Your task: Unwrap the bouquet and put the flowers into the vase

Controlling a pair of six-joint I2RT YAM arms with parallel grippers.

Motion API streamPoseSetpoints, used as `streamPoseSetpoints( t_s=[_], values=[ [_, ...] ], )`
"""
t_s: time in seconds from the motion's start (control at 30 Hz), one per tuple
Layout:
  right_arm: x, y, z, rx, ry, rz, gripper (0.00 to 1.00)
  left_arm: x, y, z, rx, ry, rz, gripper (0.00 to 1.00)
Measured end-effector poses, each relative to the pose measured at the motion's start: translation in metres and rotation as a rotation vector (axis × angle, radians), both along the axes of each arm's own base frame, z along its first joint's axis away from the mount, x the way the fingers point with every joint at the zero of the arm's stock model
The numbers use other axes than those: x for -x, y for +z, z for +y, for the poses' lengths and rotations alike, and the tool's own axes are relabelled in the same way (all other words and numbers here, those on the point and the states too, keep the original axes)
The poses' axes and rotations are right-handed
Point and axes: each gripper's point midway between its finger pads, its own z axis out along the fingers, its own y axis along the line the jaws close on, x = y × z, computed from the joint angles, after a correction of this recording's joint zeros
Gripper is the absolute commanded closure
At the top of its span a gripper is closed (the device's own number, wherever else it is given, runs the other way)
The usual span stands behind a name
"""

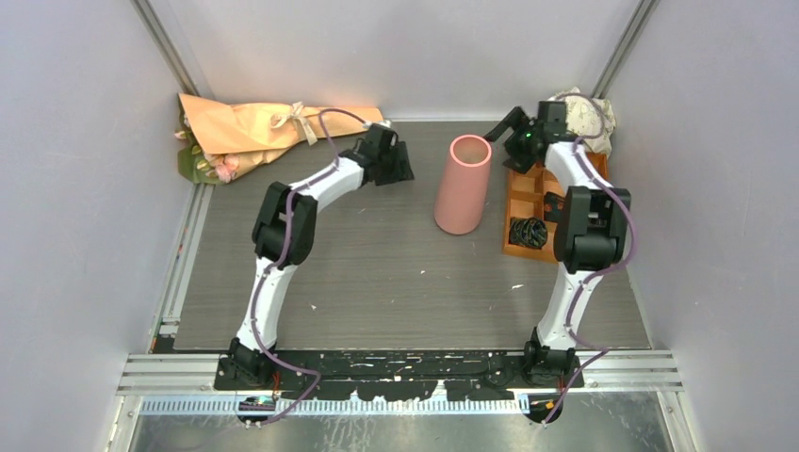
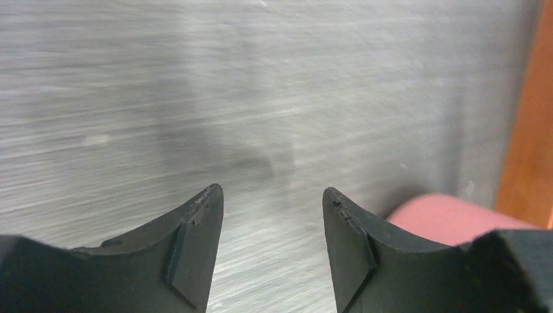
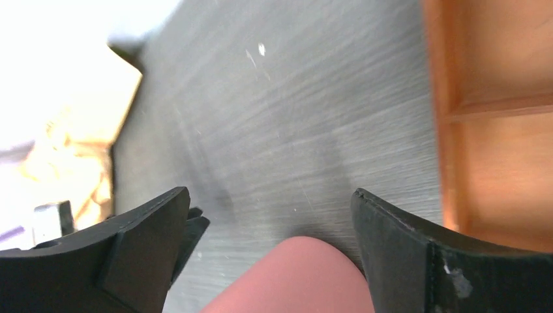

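Standing upright on the tabletop (image 1: pixel 377 273): vase (image 1: pixel 463 184). Lying well left of vase, against the far wall: bouquet (image 1: pixel 254 132), wrapped and tied, with flowers (image 1: pixel 224 168) mostly hidden by paper. Hovering just left of vase: left pincer (image 2: pixel 272 192), jaws parted, gripping nothing. Hovering just right of vase rim: right pincer (image 3: pixel 270 195), jaws spread wide, gripping nothing. Cropped and blurred to a pink edge in both wrist views. Partly covered by right arm, right of vase: orange tray (image 1: pixel 524 202); beyond it, crumpled white paper (image 1: pixel 594 118).
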Motion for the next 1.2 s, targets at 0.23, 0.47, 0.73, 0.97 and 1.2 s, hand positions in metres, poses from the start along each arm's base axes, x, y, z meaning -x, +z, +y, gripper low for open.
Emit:
streamPoseSetpoints(
  t_s=[0.23,0.47,0.73,0.97,1.2],
  values=[
    [-0.005,0.08,-0.068,-0.007,-0.159,-0.184,0.01,-0.046,0.034,0.132,-0.089,0.4,0.036,0.37],
    [0.009,0.134,-0.06,-0.026,-0.149,-0.303,0.0,-0.061,0.04,0.252,-0.081,0.778,0.093,0.34],
    [0.015,0.166,-0.046,-0.051,-0.104,-0.378,0.01,-0.062,0.037,0.314,-0.107,0.958,0.102,0.27],
    [0.016,0.165,-0.044,-0.07,-0.094,-0.375,0.0,-0.064,0.044,0.338,-0.152,1.025,0.047,0.26],
    [0.017,0.165,-0.043,-0.075,-0.09,-0.375,0.01,-0.069,0.051,0.373,-0.182,1.114,-0.011,0.32]
  ],
)
